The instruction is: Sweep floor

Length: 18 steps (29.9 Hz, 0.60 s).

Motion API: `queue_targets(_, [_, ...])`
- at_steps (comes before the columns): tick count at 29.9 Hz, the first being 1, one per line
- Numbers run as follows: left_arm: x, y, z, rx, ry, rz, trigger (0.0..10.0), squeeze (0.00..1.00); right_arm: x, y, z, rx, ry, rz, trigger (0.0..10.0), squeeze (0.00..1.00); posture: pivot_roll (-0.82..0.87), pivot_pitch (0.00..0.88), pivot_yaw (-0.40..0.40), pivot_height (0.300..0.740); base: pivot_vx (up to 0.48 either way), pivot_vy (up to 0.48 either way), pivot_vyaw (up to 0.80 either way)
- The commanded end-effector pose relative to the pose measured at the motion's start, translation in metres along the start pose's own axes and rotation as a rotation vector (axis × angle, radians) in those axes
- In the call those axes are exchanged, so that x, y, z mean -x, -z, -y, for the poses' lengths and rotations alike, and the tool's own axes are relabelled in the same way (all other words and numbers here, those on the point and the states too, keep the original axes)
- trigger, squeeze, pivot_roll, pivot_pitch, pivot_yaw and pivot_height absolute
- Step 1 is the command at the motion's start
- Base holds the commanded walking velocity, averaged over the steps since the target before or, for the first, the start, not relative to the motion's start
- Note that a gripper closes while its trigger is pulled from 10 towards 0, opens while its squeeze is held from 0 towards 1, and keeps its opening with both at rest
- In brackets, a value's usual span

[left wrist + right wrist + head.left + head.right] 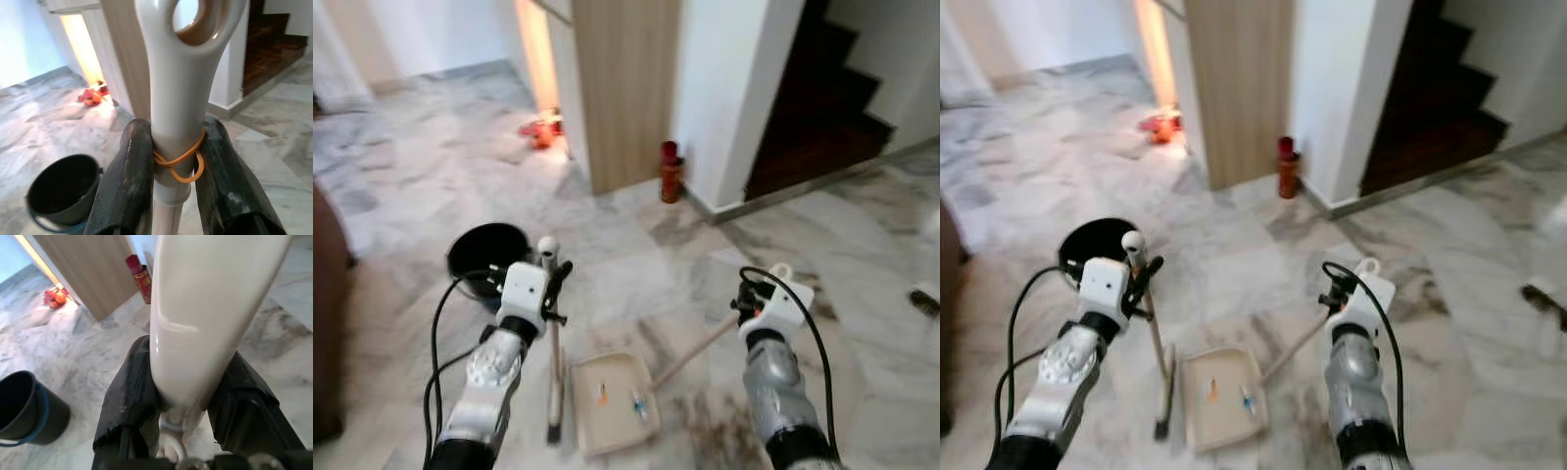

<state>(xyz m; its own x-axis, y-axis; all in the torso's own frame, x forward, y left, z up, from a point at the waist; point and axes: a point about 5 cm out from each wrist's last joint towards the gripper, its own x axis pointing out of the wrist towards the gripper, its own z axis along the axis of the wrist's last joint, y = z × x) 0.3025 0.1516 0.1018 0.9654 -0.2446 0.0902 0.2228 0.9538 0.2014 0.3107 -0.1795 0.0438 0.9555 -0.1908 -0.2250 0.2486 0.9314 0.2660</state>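
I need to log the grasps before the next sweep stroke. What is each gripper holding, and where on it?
The left gripper holds the broom near its handle's top, jaws shut below the hanging loop. The right gripper holds the dustpan at its handle's upper end.

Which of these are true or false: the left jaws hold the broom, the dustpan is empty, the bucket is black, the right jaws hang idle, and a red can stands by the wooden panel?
1. The left gripper is shut on the broom handle. True.
2. The dustpan is empty. False: a few small bits lie in it.
3. The bucket is black. True.
4. The right gripper hangs idle. False: it grips the dustpan handle.
5. A red can stands by the wooden panel. True.
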Motion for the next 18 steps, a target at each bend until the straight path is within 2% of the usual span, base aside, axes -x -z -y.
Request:
queue_targets(1, [-0.0025, -0.0069, -0.0017, -0.02, 0.0, 0.03, 10.0, 0.0, -0.0035, -0.0119, -0.0067, -0.012, -0.018, 0.053, 10.0, 0.0, 0.06, 0.0, 0.017, 0.74, 0.0, 0.0, 0.8])
queue_targets(10, [-0.0019, -0.0053, -0.0004, -0.015, 0.006, 0.021, 10.0, 0.0, -0.0031, -0.0117, -0.007, -0.015, -0.023, 0.053, 10.0, 0.0, 0.07, 0.0, 0.015, 0.74, 0.0, 0.0, 0.76])
queue_targets(18, [-0.0007, -0.0034, -0.0003, -0.002, -0.002, 0.012, 10.0, 0.0, -0.0041, -0.013, -0.0091, -0.023, -0.03, 0.052, 10.0, 0.0, 0.06, 0.0, 0.017, 0.74, 0.0, 0.0, 0.0])
